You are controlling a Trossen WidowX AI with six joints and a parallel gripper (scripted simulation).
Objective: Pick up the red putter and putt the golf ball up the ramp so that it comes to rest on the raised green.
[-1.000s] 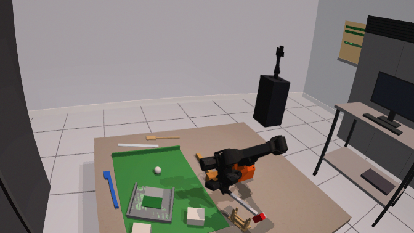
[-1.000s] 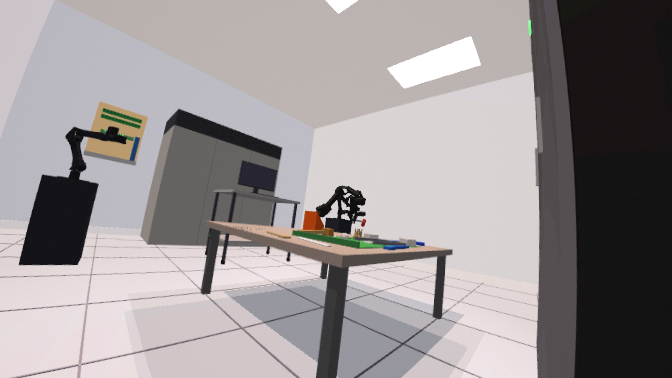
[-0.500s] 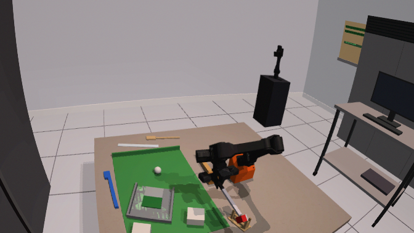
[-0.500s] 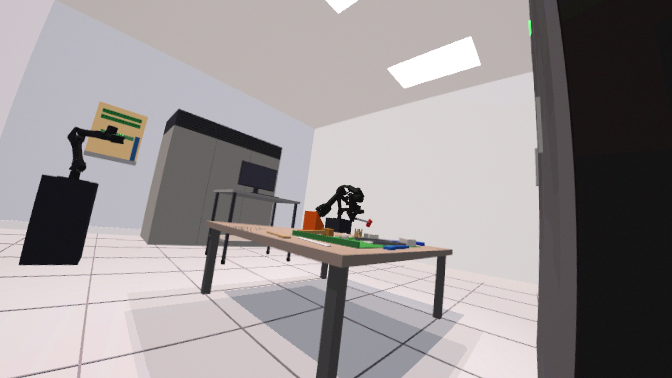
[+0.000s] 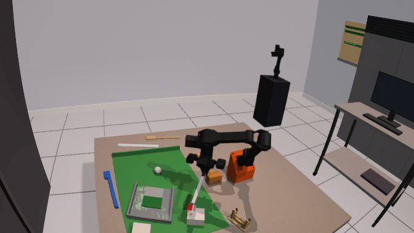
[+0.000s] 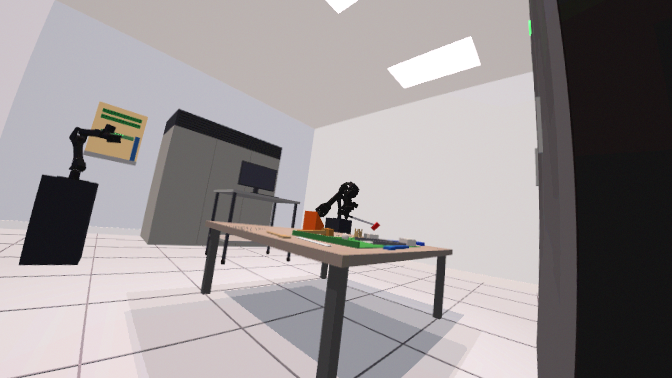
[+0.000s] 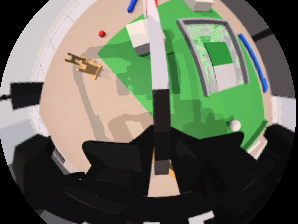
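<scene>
My gripper is shut on the red putter by its dark grip. The pale shaft slants down and away, and the red head is held in the air, in front of a white block in the top view. The white golf ball lies on the green mat, apart from the putter. The grey-walled ramp stands on the mat, with the raised green inside it.
A wooden rack stands beside the mat. White blocks stand on the mat. A blue putter lies beyond its left edge in the top view. A wooden mallet is near the arm's base. A white bar and another wooden mallet lie farther back.
</scene>
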